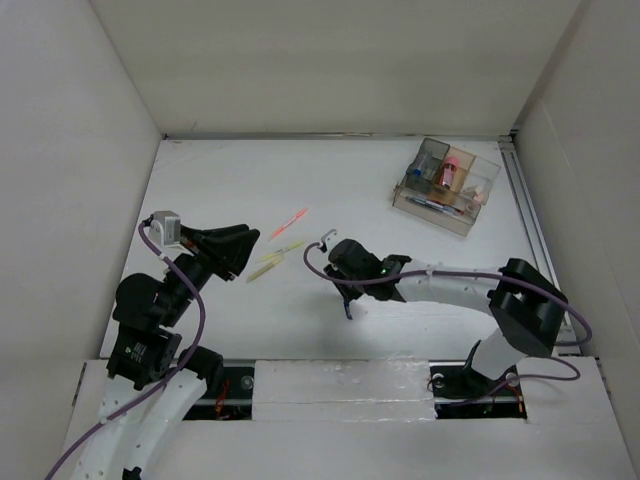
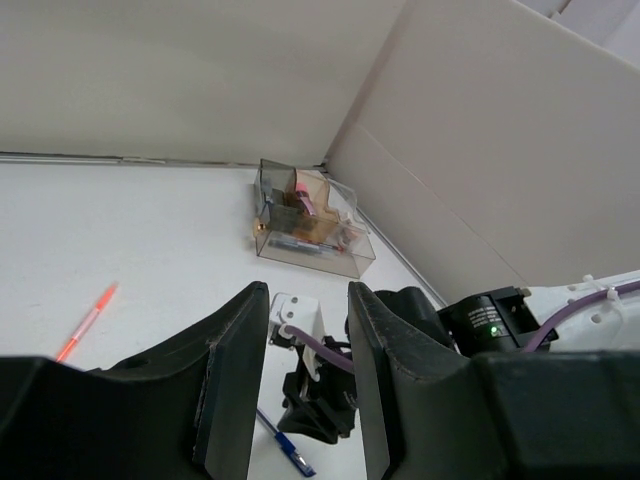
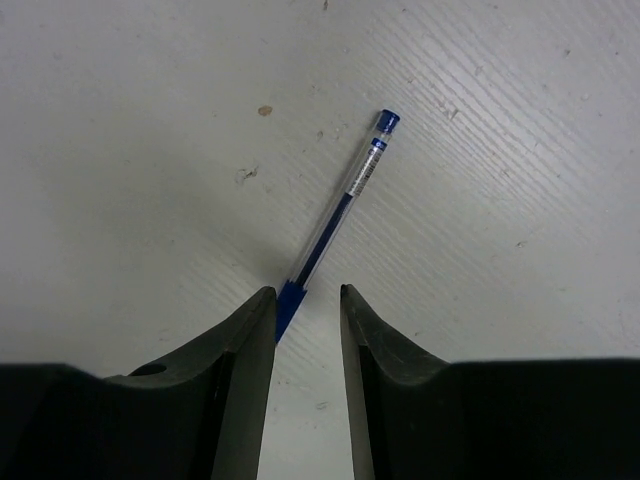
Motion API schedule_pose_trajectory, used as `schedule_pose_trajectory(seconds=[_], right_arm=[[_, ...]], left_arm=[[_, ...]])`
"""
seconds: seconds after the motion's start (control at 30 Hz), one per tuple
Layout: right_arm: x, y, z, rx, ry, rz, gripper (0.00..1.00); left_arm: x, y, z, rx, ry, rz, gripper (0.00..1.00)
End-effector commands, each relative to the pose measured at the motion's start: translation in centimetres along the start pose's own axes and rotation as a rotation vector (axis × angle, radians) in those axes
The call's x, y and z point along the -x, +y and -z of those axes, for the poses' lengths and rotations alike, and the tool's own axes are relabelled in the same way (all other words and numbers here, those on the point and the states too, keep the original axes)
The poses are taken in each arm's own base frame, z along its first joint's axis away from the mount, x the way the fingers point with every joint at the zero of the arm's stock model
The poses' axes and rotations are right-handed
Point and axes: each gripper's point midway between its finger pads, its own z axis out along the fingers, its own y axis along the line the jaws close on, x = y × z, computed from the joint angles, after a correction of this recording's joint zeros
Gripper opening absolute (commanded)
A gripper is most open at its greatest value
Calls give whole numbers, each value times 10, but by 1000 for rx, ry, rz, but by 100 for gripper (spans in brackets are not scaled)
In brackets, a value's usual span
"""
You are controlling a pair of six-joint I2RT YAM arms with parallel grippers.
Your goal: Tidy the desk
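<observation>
The white desk (image 1: 400, 300) carries several pens. My right gripper (image 3: 305, 295) points at a slant down at it, jaws open. A blue pen (image 3: 340, 210) lies flat below, running up and to the right; its dark blue end sits just by the left fingertip and nothing is gripped. In the top view the right gripper (image 1: 347, 290) is near the desk's middle front, with the blue pen (image 1: 347, 308) partly hidden under it. My left gripper (image 2: 308, 300) hovers open and empty at the left (image 1: 243, 255), facing the right gripper and the blue pen (image 2: 285, 448).
A clear compartmented organizer (image 1: 447, 185) with small items stands at the back right, beside the metal rail (image 1: 530, 230). A pink-red pen (image 1: 289, 222) and two yellow-green pens (image 1: 280, 250) lie between the grippers. Walls enclose the desk on three sides.
</observation>
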Motion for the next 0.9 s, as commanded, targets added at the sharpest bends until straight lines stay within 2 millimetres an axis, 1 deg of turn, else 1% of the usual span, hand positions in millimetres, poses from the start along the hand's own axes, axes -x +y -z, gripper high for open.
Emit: schedule_pose_trajectory(seconds=[0.0,0.03,0.1,0.2,0.27,0.33,0.4,0.53,0.63,0.7,0.73,0.77,0.83,0.87], right_arm=[[-7,3,-8,-17,14,0,37],[-11,1,-11,-29,27,1,36],[-13,2,-14,-26,34,-4,34],[-16,3,-19,-26,34,-10,33],[-22,0,-24,-31,47,-20,30],[-23,5,-27,-8,49,-23,26],[-25,3,-31,-7,53,-34,21],[-27,4,-37,15,61,-45,20],[-28,5,-37,24,63,-42,13],[-28,-1,-37,8,57,-51,9],[-24,-4,-35,5,46,-68,8],[-21,-8,-34,5,36,-81,7],[-15,-3,-26,42,9,-81,7],[-12,-6,-25,48,-2,-84,8]], left_arm=[[13,-6,-2,-28,-50,-17,33],[13,-7,-3,-31,-47,-17,33],[10,-8,-4,-38,-35,-16,33],[13,-7,-2,-33,-47,-18,33],[14,-9,-3,-37,-48,-18,33],[11,-8,-3,-38,-37,-15,33],[12,-8,-2,-37,-45,-16,33],[11,-8,-3,-41,-39,-16,33],[11,-8,-2,-38,-44,-16,33],[13,-9,-2,-40,-48,-17,33],[12,-9,-3,-40,-45,-17,33],[11,-9,-3,-44,-39,-16,33],[9,-9,-2,-44,-36,-15,33],[12,-9,-2,-42,-45,-17,33]])
